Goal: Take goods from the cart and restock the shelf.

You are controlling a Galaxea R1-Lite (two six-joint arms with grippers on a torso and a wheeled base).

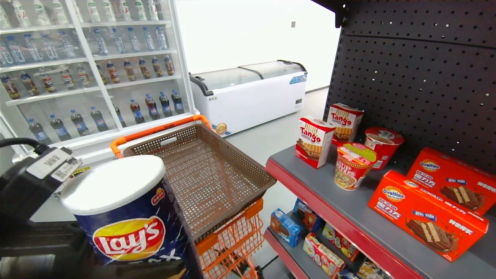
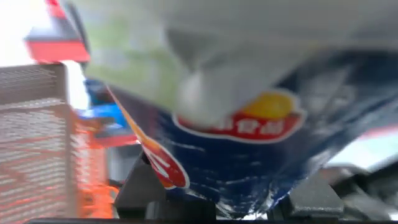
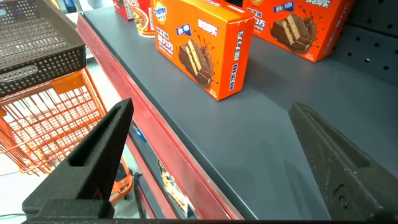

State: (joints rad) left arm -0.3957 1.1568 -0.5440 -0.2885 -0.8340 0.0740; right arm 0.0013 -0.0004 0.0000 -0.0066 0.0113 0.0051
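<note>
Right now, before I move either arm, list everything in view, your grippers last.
Cylindrical chip canister: one, dark blue, white lid, near left.
Metal shelf: one, grey deck, red edge, black pegboard back, right side.
Wire shopping cart: one, orange, left of the shelf.
Perforated plastic basket: one, brown, atop the cart.
Upright wafer boxes: two, red and white, deck's far end.
Noodle cups: two, red, beside the wafer boxes.
Flat cardboard boxes: two, orange, deck's near end.
Small packs: several, mixed colours, lower tier.
Glass-door bottle cooler: one, white, behind the cart.
Chest freezer: one, white, far wall.
Left gripper: black, shut on the canister.
Right gripper: black, open, over bare deck.
</note>
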